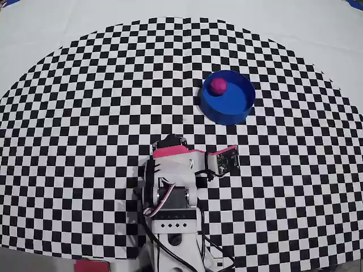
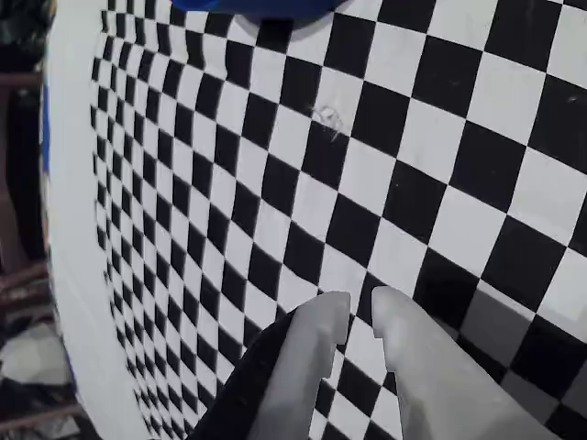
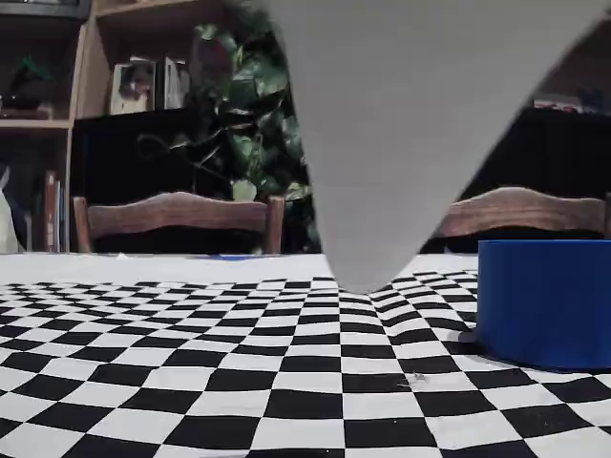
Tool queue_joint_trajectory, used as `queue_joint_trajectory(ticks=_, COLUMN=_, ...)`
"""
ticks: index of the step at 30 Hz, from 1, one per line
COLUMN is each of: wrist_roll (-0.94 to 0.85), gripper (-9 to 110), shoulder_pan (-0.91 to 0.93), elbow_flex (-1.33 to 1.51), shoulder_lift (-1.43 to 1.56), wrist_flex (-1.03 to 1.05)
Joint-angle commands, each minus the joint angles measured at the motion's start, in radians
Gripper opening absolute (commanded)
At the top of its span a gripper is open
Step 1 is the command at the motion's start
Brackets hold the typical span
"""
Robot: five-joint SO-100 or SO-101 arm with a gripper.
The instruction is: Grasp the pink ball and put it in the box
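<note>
In the overhead view the pink ball [image 1: 218, 85] lies inside the blue box [image 1: 245, 103], against its far-left wall. The arm [image 1: 173, 187] sits folded near the mat's front edge, about three squares short of the box. In the wrist view my gripper [image 2: 360, 308] hovers over bare checkered mat, its pale fingers [image 2: 312, 357] nearly together with only a thin slit and nothing between them. A sliver of the box [image 2: 266, 7] shows at the top edge. In the fixed view the box [image 3: 544, 301] stands at the right, and its wall hides the ball.
The checkered mat [image 1: 85, 113] covers a white table. A small circuit board [image 1: 227, 160] sticks out to the right of the arm's pink-red panel [image 1: 170, 151]. A large blurred pale wedge [image 3: 401, 143] hangs from the top of the fixed view; chairs and shelves stand behind.
</note>
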Motion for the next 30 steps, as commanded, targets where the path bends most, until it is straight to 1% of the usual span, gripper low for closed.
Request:
queue_joint_trajectory(ticks=1, wrist_roll=0.021, gripper=0, shoulder_pan=-0.002, elbow_flex=0.005, shoulder_lift=0.017, wrist_flex=0.006)
queue_joint_trajectory(ticks=30, wrist_roll=0.012, gripper=0, shoulder_pan=-0.009, elbow_flex=0.005, shoulder_lift=0.017, wrist_flex=0.008)
